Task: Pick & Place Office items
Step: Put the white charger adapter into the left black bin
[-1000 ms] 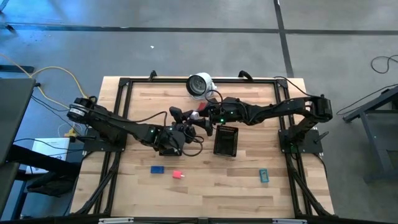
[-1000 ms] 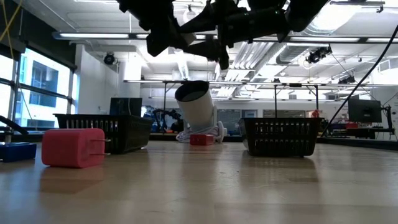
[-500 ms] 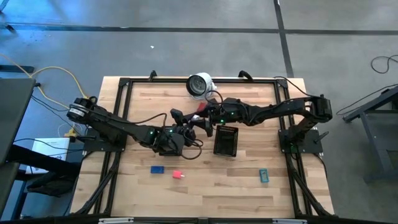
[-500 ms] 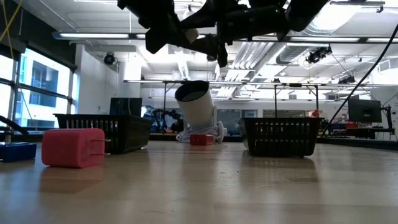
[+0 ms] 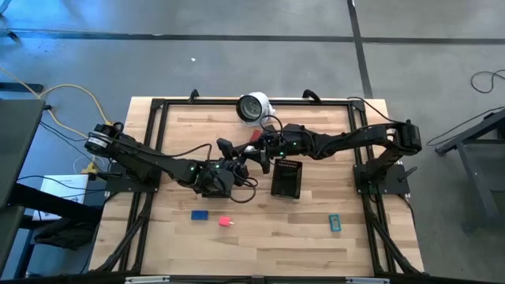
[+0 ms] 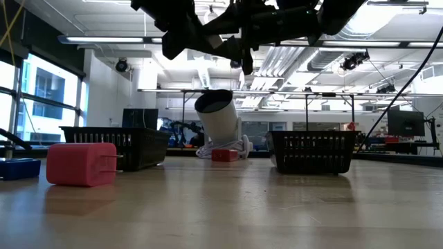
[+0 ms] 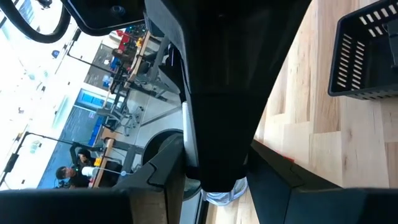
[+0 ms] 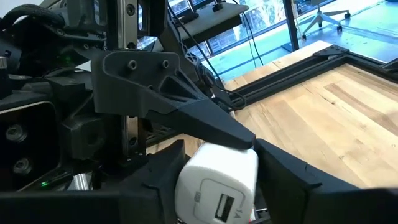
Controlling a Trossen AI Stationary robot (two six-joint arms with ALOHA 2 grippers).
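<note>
A white charger block (image 8: 217, 180) with a slot in its face hangs high over the table's middle, where both arms meet. My left gripper (image 5: 239, 162) reaches it from the table's left and my right gripper (image 5: 254, 155) from the right, each shut on it. In the low view the block (image 6: 217, 43) is a pale patch among the dark fingers. Small office items lie on the wood: a blue piece (image 5: 200, 214), a pink one (image 5: 226, 222), a teal one (image 5: 334, 223) and a red one (image 5: 254, 136). My left gripper pinches the white block between its two fingers, coming level from the table's left. The right gripper's finger stands in front, so only a sliver of the block (image 7: 221, 194) shows. One left fingertip (image 8: 239, 138) lies on the block's upper edge. The block is clear of the table. My right gripper has the block's two opposite sides (image 8: 186, 177) between its two fingers, coming level from the table's right. The slotted face is turned toward the wrist. The block hangs clear of the table.
A black mesh tray (image 5: 286, 177) stands right of the middle, and a second one (image 6: 114, 146) sits under the left arm. A white round object (image 5: 254, 107) with a cable is at the far edge. Open wood lies along the near edge.
Both arms have stayed where they were above the table's middle. In the low view the right gripper's hanging finger has drawn in toward the block, narrowing the gap. The block has kept its place.
</note>
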